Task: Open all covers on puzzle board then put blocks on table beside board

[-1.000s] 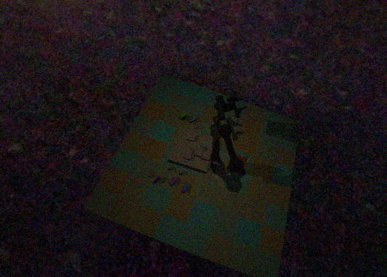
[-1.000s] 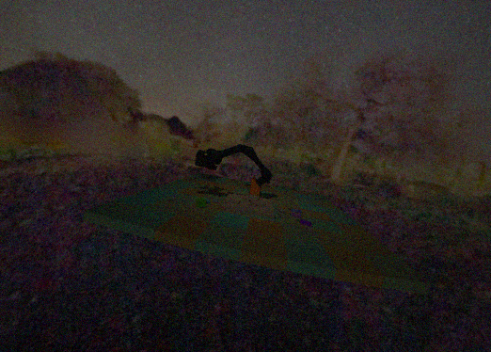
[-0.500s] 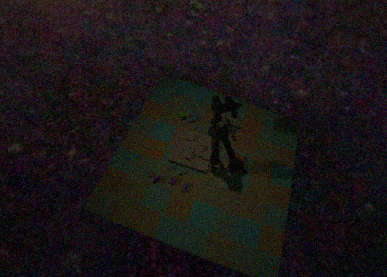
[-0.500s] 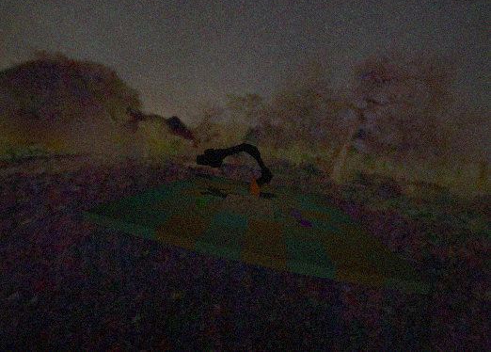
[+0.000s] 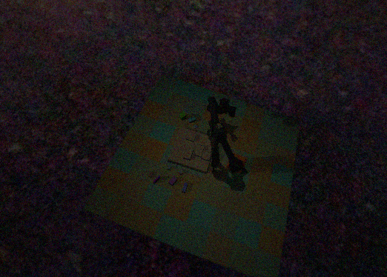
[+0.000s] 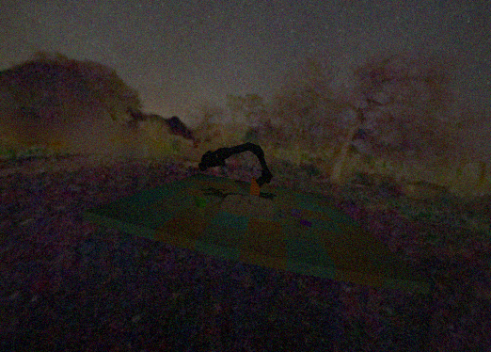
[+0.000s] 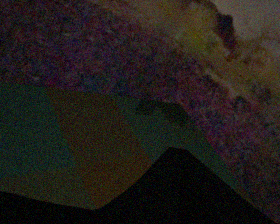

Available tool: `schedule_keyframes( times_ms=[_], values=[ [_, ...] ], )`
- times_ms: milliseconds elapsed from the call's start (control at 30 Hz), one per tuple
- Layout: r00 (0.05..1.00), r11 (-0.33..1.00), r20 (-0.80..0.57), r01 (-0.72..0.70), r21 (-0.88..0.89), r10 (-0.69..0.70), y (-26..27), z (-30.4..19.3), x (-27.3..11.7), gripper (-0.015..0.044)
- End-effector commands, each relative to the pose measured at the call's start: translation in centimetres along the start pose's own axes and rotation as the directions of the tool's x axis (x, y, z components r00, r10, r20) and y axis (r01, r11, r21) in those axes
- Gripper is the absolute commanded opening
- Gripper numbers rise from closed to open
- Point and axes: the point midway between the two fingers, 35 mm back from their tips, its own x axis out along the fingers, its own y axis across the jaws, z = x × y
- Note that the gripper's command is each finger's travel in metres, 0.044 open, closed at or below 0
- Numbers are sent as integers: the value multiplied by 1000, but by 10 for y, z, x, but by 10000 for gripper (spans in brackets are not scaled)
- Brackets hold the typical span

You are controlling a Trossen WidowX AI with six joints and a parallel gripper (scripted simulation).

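Observation:
The pale puzzle board lies flat, crossed by dark seams and edges. Its cover positions and wells are too dark to read, and its right side is partly hidden by the arm. A green block and a blue block rest on the table beyond the board. A purple block, a second purple block and a violet-blue block rest on the near side, clear of the board. My gripper is shut, with no block visible, raised above the table away from the board.
The dark arm stands beside the board and casts shadows. An orange upright shape shows near the arm's base. Small pale pieces lie close to the board's near edge. The patchwork table ends at grassy ground.

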Motion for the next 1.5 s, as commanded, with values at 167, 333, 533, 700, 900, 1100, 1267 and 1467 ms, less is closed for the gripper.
schedule_keyframes(
  times_ms=[167, 333, 533, 700, 900, 1100, 1267, 1467],
  values=[
    [985, 965, -127, -145, -217, 119, 8, -20, -24, 0],
    [962, 912, -200, -243, -329, 184, 13, -32, -39, 0],
    [923, 817, -288, -366, -446, 256, 17, -46, -59, 0],
    [879, 712, -360, -467, -524, 311, 20, -59, -77, 0],
    [816, 560, -444, -577, -594, 369, 21, -74, -99, 0],
    [741, 385, -525, -668, -637, 418, 21, -89, -124, 0],
    [671, 226, -588, -723, -652, 451, 20, -101, -145, 0],
    [579, 28, -658, -761, -648, 481, 17, -116, -171, 0]
  ],
)
